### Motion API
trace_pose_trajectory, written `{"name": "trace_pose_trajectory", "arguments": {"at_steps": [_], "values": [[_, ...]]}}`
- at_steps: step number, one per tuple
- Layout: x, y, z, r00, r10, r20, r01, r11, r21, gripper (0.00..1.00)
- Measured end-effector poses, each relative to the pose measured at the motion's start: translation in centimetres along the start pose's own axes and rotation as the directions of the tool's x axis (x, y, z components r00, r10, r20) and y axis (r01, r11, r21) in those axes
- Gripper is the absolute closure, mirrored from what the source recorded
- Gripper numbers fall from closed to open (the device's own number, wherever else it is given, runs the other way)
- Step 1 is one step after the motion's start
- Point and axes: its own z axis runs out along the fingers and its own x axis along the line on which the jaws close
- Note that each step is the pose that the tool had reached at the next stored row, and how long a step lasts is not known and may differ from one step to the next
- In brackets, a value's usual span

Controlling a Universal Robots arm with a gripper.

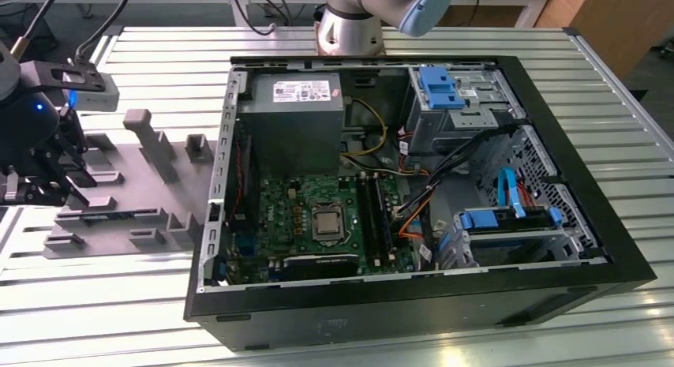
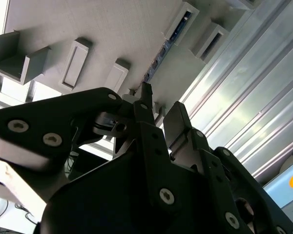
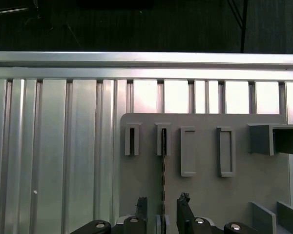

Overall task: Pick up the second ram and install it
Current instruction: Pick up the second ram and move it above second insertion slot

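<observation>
Open computer case point(image 1: 421, 308) lies on a ribbed metal worktop point(image 1: 116, 304), with a grey slotted holder point(image 1: 147, 201) just beside it on the exterior view's left. Above the holder the arm's gripper point(image 3: 162, 204) hangs, jaws released. In the first wrist view, one jaw sits either side of the second ram point(image 3: 163, 161), which stands on edge in a holder slot, clear of both.

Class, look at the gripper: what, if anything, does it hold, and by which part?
Nothing is held. The gripper is open, with a gap on each side of the second ram, which sits on edge in the grey fixture.
</observation>
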Motion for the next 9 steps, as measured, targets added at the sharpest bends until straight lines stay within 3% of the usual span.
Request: {"name": "trace_pose_trajectory", "arguments": {"at_steps": [9], "values": [[0.01,-0.02,0.30,1.0000,0.000,0.0002,0.000,1.0000,0.0003,0.63]]}}
